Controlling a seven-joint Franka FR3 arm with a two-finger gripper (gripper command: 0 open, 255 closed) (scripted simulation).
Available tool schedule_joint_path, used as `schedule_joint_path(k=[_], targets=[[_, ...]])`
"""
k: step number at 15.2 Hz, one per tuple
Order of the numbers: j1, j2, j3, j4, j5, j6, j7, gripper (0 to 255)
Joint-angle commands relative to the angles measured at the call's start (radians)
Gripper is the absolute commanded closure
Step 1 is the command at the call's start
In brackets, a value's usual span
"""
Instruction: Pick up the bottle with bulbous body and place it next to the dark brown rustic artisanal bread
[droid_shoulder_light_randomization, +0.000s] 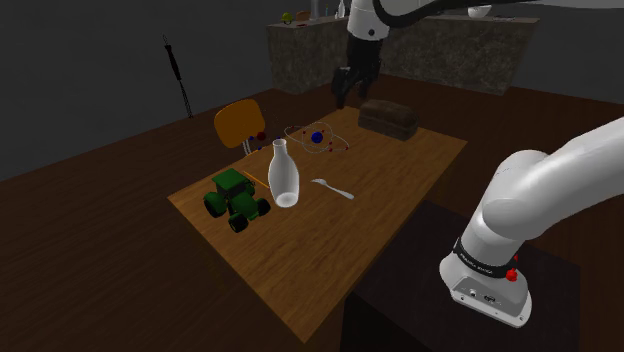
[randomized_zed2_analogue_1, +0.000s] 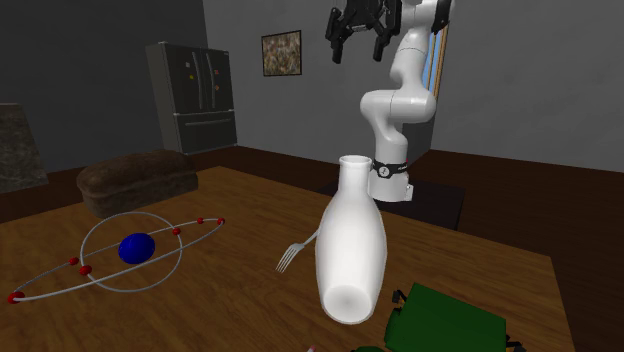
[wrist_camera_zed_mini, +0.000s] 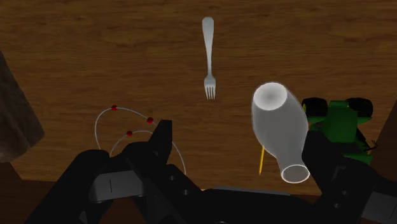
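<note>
Gripper (droid_shoulder_light_randomization: 345, 92) way up over far end of table (droid_shoulder_light_randomization: 300, 270), fingers apart, nothing in them. Bottle (droid_shoulder_light_randomization: 284, 175) upright mid-table, tractor (droid_shoulder_light_randomization: 237, 198) one side, fork (droid_shoulder_light_randomization: 333, 187) other. Bread (droid_shoulder_light_randomization: 390, 118) at far corner, well apart from bottle. Ringed thing (droid_shoulder_light_randomization: 318, 137) between them, maybe atom model.

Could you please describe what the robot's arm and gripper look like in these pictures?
The arm is glossy white, built of rounded tubular links with dark bands at the joints. One black band carries small pale lettering, and a red knob sits just beside it. The two-finger gripper is mostly black and blocky, with angular fingers.
</note>
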Motion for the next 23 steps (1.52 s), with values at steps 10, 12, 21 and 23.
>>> schedule_joint_path(k=[10,12,21,23], targets=[[0.005,0.351,0.102,0.093,-0.031,0.255,0.125,0],[0.005,0.423,0.119,0.129,-0.049,0.289,0.152,0],[0.019,0.662,0.152,0.249,-0.131,0.395,0.244,0],[0.018,0.677,0.150,0.241,-0.138,0.418,0.248,0]])
